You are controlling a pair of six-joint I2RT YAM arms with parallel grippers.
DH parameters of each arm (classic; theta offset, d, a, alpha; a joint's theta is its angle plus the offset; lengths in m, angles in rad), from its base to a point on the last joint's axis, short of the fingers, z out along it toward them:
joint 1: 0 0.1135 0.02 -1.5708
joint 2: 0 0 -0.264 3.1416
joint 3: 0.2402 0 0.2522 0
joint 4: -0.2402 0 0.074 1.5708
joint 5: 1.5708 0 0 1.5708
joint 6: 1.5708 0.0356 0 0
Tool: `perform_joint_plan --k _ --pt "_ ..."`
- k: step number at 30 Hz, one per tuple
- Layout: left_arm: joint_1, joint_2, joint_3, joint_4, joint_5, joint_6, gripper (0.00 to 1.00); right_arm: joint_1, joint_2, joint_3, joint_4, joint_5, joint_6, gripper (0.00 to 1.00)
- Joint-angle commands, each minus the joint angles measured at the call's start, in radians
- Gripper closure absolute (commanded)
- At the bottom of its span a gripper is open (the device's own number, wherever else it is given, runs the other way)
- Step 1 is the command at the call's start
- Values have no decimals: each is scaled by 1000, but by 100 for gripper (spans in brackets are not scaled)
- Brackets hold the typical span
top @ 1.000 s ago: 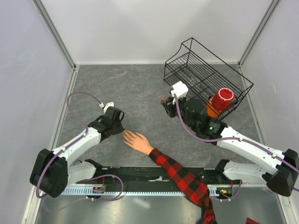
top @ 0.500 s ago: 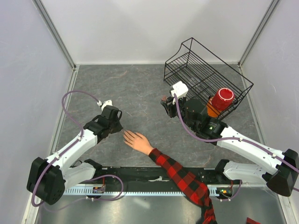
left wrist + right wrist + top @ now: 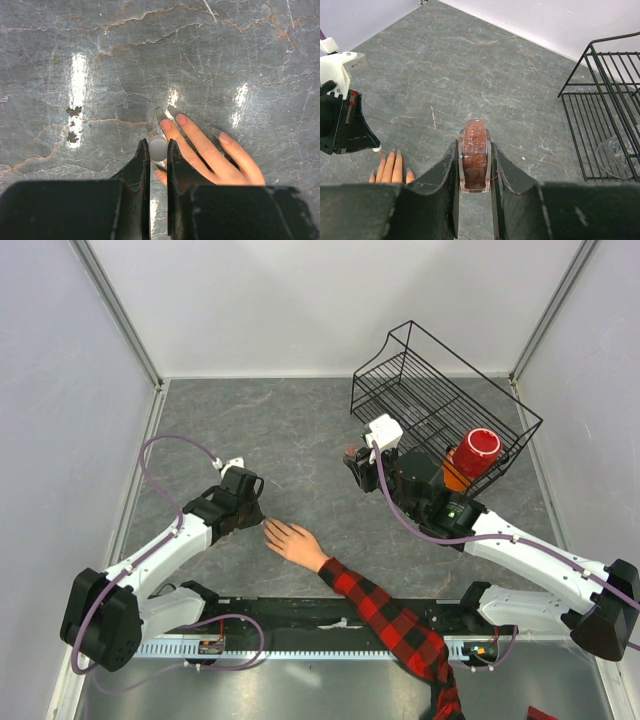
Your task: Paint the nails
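A pale hand (image 3: 292,542) on a red-and-black plaid sleeve (image 3: 395,625) lies flat on the grey table, fingers pointing left. Its nails (image 3: 166,124) look pinkish in the left wrist view. My left gripper (image 3: 251,510) is shut on a small round white brush cap (image 3: 158,147), held right over the fingertips by the index finger. My right gripper (image 3: 352,458) is shut on a small dark red bottle (image 3: 475,152) with no cap, held upright above the table right of the hand. The hand (image 3: 390,169) and the left gripper (image 3: 347,125) also show in the right wrist view.
A tilted black wire basket (image 3: 420,390) stands at the back right with a red cup (image 3: 477,450) in it. A clear glass (image 3: 616,156) lies in the basket. Grey walls close in the table on three sides.
My left gripper drifted slightly up-left and then back, staying at the fingertips. The right arm and the hand have not moved.
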Motion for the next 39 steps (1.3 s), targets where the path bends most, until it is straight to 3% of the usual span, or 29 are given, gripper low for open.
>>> perform_joint_plan --k 1,39 --pt "4 8 8 28 4 -9 98 -4 -23 38 28 -8 10 100" --pt "5 86 8 70 -50 -5 98 -3 -22 36 25 -5 9 100"
